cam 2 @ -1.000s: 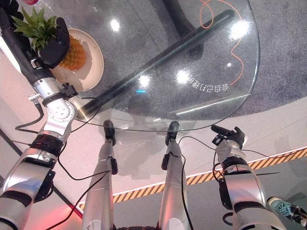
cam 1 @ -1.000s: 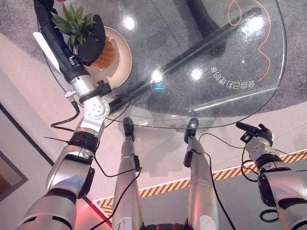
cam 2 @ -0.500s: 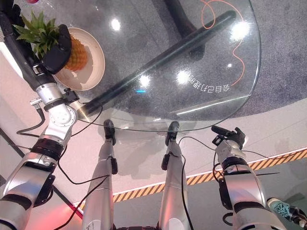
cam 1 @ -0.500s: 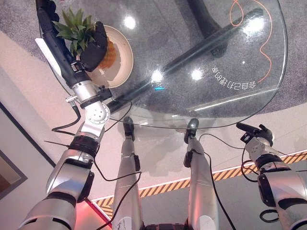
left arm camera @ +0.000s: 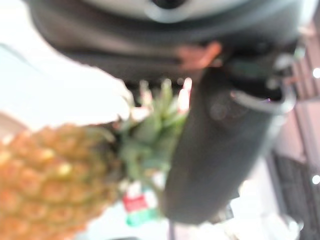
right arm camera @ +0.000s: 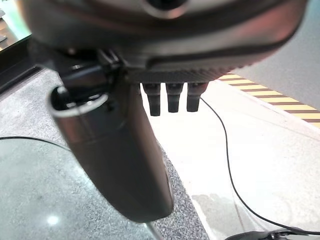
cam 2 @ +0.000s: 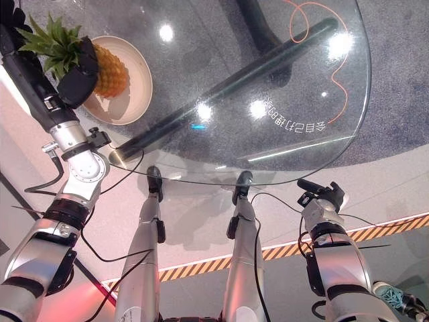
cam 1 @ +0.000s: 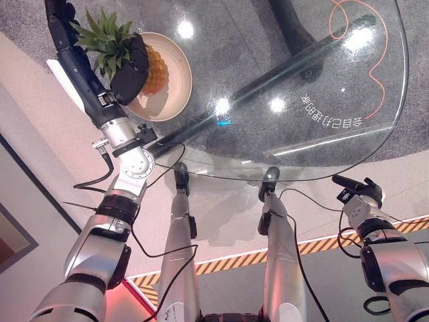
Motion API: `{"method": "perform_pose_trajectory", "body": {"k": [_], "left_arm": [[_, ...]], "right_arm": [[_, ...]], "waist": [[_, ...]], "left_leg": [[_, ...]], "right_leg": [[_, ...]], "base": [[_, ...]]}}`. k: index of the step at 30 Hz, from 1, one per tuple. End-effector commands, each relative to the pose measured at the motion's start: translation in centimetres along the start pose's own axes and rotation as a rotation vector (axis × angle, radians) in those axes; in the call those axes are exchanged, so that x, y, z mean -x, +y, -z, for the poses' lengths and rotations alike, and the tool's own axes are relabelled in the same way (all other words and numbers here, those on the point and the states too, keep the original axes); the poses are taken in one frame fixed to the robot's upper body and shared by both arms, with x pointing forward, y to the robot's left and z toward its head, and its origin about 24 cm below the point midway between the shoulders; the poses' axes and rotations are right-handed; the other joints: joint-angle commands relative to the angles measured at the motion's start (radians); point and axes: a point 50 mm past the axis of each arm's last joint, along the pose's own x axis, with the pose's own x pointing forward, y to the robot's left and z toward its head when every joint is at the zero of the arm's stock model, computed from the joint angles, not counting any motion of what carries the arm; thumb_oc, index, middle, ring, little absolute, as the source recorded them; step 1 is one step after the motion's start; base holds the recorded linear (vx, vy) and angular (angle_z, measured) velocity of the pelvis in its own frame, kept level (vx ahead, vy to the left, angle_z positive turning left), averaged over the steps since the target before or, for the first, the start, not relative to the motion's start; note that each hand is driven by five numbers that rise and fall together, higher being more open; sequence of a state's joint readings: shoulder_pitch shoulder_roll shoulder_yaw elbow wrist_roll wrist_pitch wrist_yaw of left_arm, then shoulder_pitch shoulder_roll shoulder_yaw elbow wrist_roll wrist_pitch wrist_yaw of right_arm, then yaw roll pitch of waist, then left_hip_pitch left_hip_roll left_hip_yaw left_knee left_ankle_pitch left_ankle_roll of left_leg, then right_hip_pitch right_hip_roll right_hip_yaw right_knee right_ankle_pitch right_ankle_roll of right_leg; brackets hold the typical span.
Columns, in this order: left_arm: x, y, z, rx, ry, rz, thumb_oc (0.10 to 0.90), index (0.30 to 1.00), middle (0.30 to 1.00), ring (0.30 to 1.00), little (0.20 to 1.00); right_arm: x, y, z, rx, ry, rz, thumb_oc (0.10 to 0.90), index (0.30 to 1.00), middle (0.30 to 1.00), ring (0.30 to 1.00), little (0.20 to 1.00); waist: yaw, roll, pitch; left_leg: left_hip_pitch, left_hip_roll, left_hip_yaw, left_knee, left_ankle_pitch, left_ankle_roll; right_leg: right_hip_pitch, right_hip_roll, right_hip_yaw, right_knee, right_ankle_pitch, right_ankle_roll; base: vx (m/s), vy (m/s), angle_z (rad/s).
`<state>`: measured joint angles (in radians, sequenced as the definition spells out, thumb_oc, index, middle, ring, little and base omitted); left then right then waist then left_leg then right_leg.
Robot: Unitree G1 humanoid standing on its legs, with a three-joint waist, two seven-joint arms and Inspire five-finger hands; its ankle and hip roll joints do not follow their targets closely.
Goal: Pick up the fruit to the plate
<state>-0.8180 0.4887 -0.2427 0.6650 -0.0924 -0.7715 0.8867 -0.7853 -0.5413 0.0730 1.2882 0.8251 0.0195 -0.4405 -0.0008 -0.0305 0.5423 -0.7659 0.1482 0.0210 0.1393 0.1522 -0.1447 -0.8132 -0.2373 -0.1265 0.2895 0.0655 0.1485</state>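
Since the earlier frame, the pineapple (cam 1: 151, 69) has stayed over the cream plate (cam 1: 175, 86), the left robot hand (cam 1: 129, 67) still open around it where crown meets body. The plate rests near the left edge of the round glass table (cam 1: 315, 80). The right robot hand (cam 2: 324, 196) hangs off the table's near right edge, fingers relaxed, holding nothing.

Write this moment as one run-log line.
left hand: open around pineapple | pineapple: over plate | right hand: idle, off table
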Motion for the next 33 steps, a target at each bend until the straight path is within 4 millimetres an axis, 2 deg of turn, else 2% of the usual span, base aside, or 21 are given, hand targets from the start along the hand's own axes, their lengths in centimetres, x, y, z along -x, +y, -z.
{"method": "perform_pose_trajectory", "body": {"k": [1, 33], "left_arm": [[-2.9, 0.4, -3.8, 0.143, -0.228, -0.083, 0.800, 0.900, 0.900, 0.900, 0.900], [-1.6, 0.4, -6.1, 0.252, -0.297, 0.018, 0.800, 0.900, 0.900, 0.900, 0.900]], "right_arm": [[-0.8, -3.8, 0.6, 0.019, -0.011, 0.146, 0.800, 0.900, 0.900, 0.900, 0.900], [-0.9, -4.6, 1.3, -0.012, 0.006, 0.163, 0.800, 0.900, 0.900, 0.900, 0.900]], "waist": [[0.027, -0.016, -0.022], [0.056, -0.010, -0.022]], "left_leg": [[-0.021, -0.042, -0.005, 0.117, -0.141, 0.028], [0.000, -0.043, -0.016, 0.105, -0.136, 0.035]], "right_leg": [[0.031, 0.028, -0.052, -0.057, 0.012, 0.000], [0.060, 0.014, -0.072, -0.070, 0.023, 0.008]], "base": [[0.00, 0.000, 0.00], [0.00, -0.001, 0.00]]}}
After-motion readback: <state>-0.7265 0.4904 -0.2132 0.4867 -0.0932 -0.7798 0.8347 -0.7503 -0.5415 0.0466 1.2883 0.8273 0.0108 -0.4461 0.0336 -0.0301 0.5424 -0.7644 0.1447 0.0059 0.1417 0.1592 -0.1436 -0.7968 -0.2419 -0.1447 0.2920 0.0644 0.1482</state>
